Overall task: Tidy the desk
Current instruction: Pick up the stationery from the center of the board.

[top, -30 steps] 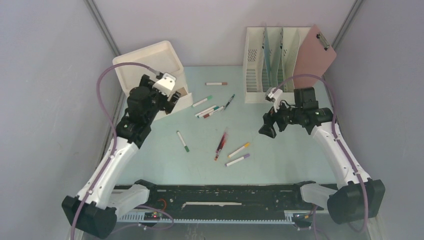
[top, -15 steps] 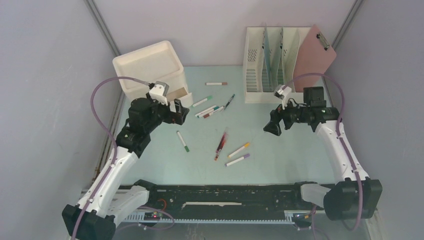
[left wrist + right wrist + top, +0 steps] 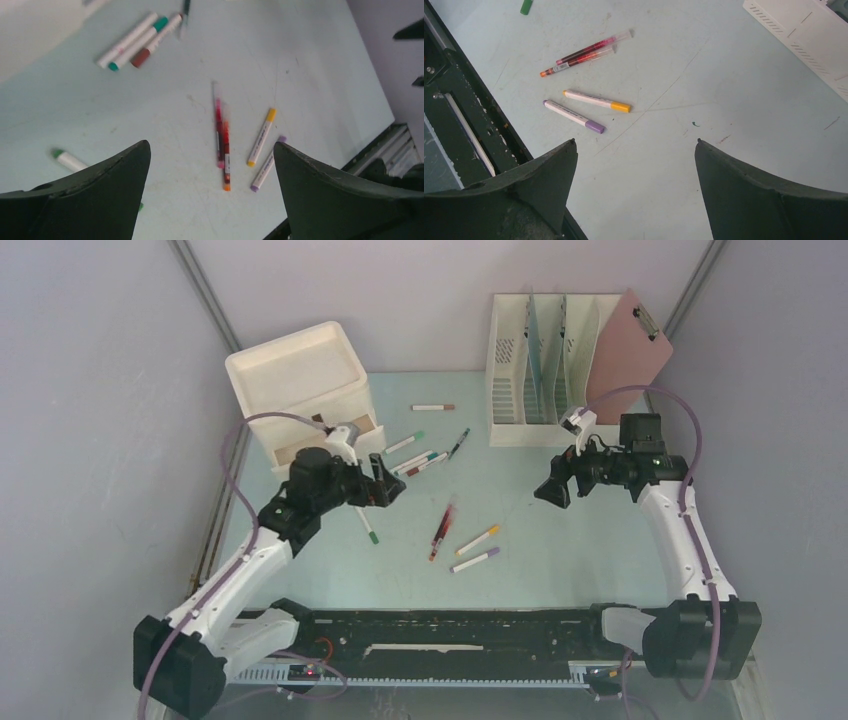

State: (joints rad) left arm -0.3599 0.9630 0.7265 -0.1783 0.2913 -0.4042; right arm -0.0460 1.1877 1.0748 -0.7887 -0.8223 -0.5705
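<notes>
the desk [image 3: 580,540] under two sets of spread jaws
your left gripper [image 3: 391,486] and right gripper [image 3: 546,490] hover above its green top, jaws wide, holding nothing; between them lie two red pens [image 3: 442,525], a yellow-capped marker [image 3: 478,539] and a purple-capped marker [image 3: 474,560]. a cream drawer unit [image 3: 300,380], a file rack [image 3: 510,370] and a pink clipboard [image 3: 630,355] stand at the far edge, a black rail [image 3: 440,625] along the near one, grey walls [image 3: 100,390] around
</notes>
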